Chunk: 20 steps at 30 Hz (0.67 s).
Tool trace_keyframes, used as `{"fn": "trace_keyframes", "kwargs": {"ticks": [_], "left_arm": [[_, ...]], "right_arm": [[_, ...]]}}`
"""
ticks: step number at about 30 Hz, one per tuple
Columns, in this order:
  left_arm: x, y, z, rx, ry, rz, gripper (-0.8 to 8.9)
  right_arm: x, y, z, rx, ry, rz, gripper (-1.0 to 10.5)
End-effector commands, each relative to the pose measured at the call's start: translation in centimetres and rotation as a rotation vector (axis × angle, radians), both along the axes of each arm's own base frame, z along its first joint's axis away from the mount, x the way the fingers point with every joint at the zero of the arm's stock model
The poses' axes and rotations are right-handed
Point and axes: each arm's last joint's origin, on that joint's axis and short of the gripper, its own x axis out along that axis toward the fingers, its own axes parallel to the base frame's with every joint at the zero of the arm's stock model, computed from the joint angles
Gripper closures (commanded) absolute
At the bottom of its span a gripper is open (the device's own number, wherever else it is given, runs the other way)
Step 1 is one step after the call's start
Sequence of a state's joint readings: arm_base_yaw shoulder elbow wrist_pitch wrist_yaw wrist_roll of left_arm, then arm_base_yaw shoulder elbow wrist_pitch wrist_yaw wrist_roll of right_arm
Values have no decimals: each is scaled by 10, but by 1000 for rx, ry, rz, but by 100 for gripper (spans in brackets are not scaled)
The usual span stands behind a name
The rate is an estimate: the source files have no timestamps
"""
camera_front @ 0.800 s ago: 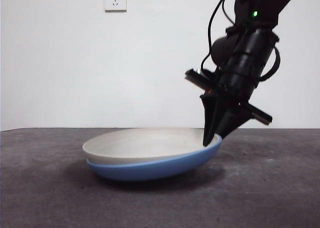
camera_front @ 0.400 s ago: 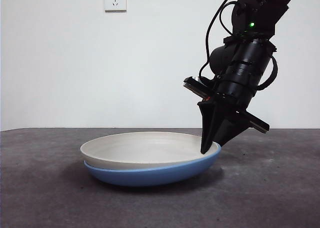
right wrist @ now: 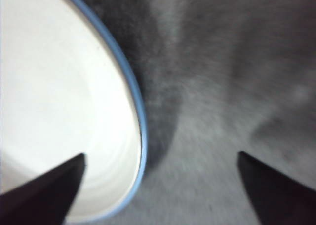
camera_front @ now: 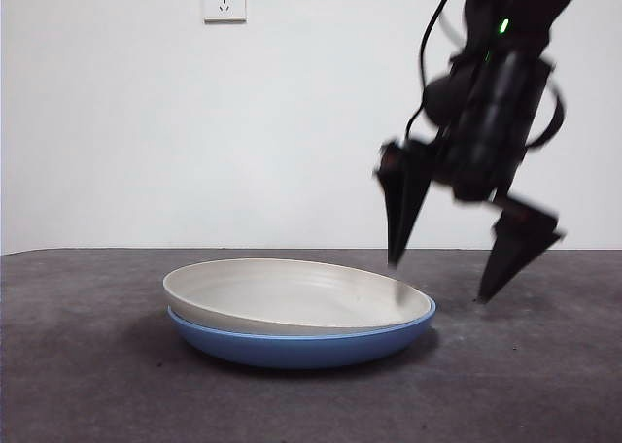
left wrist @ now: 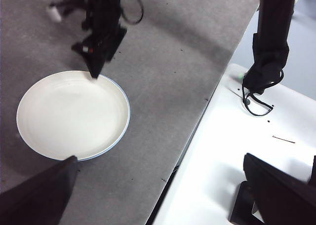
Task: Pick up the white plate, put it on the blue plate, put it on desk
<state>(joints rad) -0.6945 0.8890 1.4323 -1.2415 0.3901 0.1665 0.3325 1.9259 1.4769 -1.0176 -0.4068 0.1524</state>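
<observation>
The round cream white plate (camera_front: 292, 297) lies nested in the glossy round blue plate (camera_front: 301, 343) on the dark grey tabletop (camera_front: 544, 385), away from its edges. Your right end effector (camera_front: 442, 280) is wide open and empty over the rim; a low jaw could catch and tip the stack.

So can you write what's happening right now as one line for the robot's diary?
white plate: nested in blue plate on desk | right gripper: open, above plates' rim, holding nothing | left gripper: open, waiting off to the side
</observation>
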Motion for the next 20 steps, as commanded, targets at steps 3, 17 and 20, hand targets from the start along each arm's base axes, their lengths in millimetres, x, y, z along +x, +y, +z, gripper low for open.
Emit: {"fn": "trace_keyframes", "kwargs": {"ticks": [3, 17, 20], "left_arm": [[0, -2, 3, -10, -7, -10, 184], [-1, -2, 3, -14, 4, -13, 184], [-1, -2, 3, -27, 39, 15, 184]], "right_arm": [[-23, -8, 61, -18, -151, 5, 325], [-186, -45, 201, -8, -548, 2, 326], [-223, -56, 214, 36, -597, 27, 326]]}}
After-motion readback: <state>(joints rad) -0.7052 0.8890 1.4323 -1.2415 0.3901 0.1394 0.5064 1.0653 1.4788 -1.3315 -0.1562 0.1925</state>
